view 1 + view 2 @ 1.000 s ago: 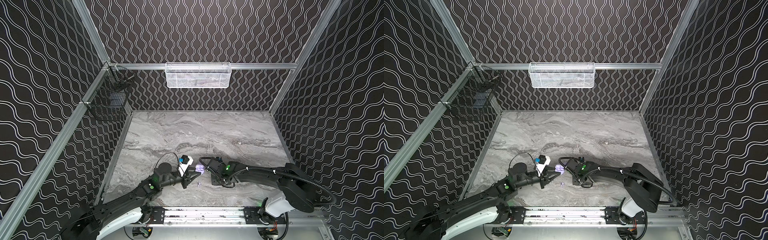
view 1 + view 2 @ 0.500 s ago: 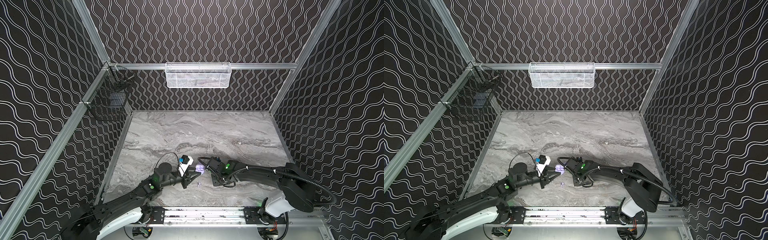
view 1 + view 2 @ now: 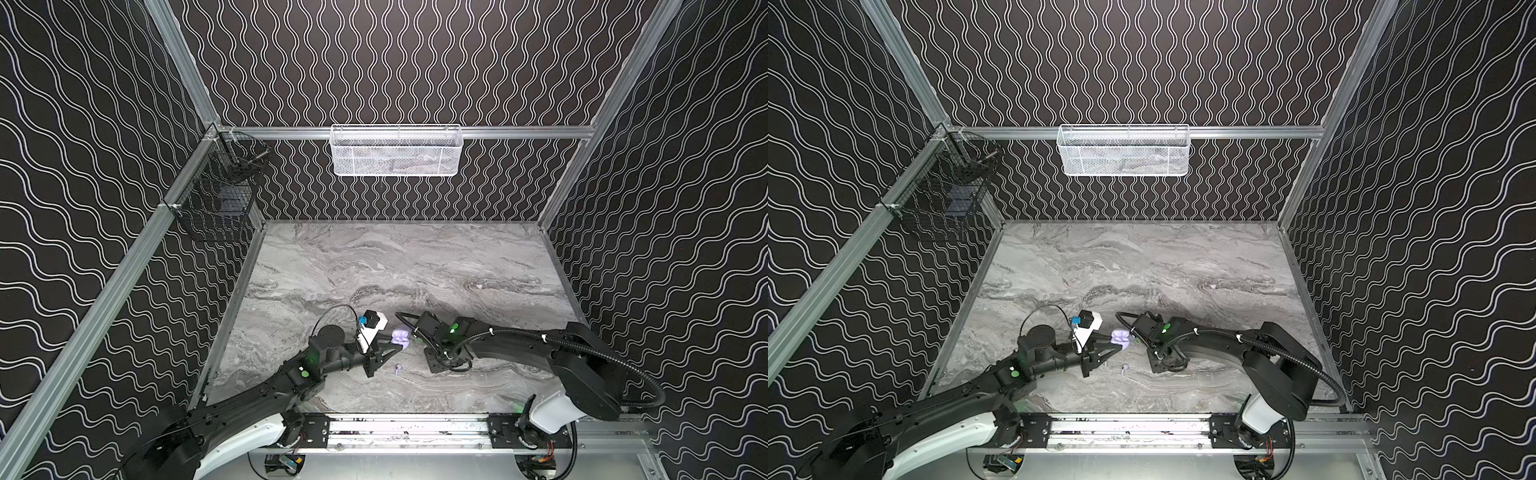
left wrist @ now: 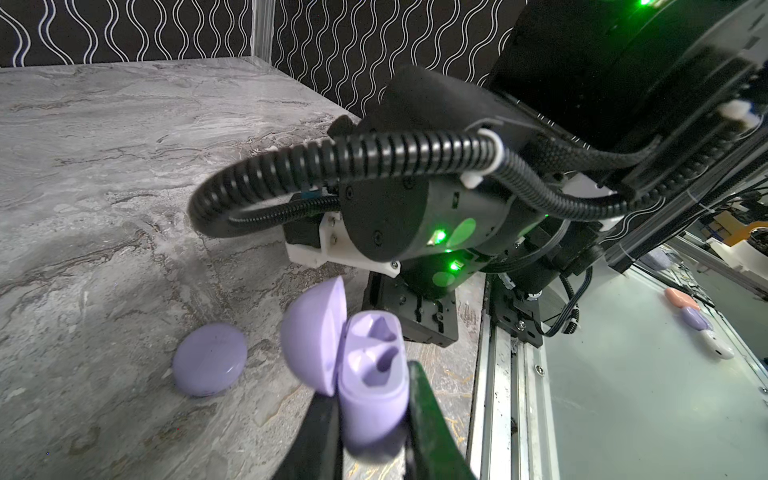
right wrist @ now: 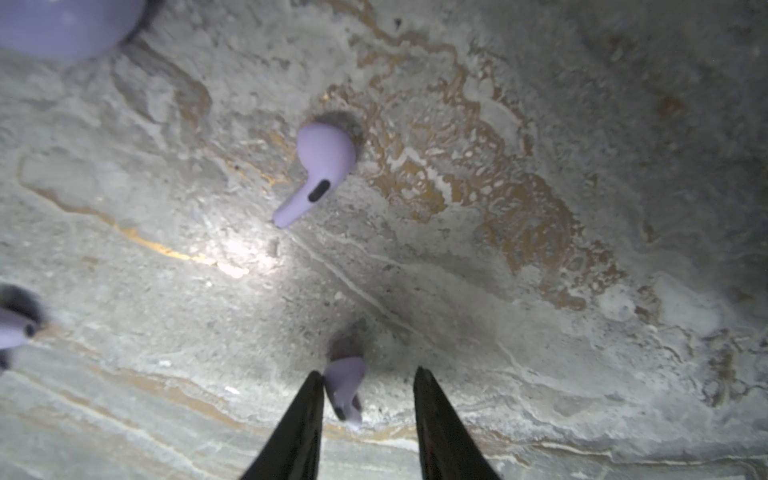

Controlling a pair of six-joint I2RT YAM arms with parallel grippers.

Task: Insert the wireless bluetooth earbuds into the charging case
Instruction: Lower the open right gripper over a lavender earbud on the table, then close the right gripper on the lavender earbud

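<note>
Between the fingers of the left gripper (image 4: 372,399) sits the charging case (image 4: 374,374), clamped, lid open. Beside the case, the right gripper (image 5: 368,376) stands parted around one earbud (image 5: 345,386), which lies close against one finger. A second earbud (image 5: 322,166) lies free beyond; a third earbud (image 5: 12,326) is cut off, blurred. Front rail (image 4: 503,374) runs near the case; open table (image 4: 104,166) lies beyond it.

**Cropped, Covered, Unclear**

The right wrist view crops a lavender case (image 5: 62,25) and a blurred earbud (image 5: 12,328) at its edge. A right gripper (image 5: 369,370) finger partly covers a second earbud (image 5: 347,386). Contents of the white mesh basket (image 3: 345,162) are indistinct in a top view.
</note>
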